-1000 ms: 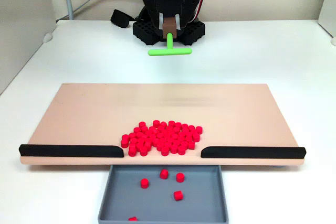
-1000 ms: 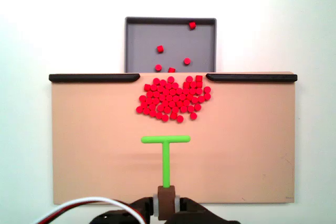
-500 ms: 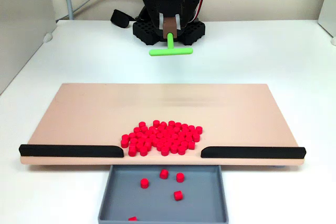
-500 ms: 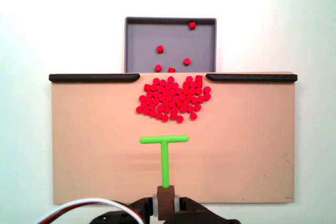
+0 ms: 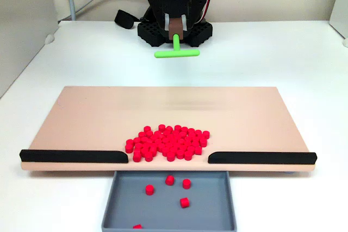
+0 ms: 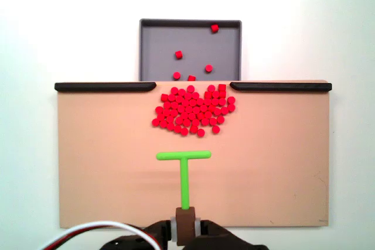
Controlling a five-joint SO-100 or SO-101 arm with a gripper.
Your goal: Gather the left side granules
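While the pincer [image 6: 186,218] clamps the stem of the green T-shaped plastic pusher [image 6: 183,167], the tiny bright red cylindrical granules [image 6: 193,110] lie heaped on the tan flat board [image 6: 99,162] against the gap between the two black edge strips [image 6: 101,86], a few already in the grey open tray [image 6: 151,51] beyond that edge. The front fixed view shows the crossbar [image 5: 176,53] lifted clear of the board, nearer the arm's black base [image 5: 173,31]. A good stroke probably means lowering the crossbar flat onto the board behind the heap's left flank in the top fixed view, then sweeping steadily toward the gap, keeping it level so no granules slip under or around its ends.
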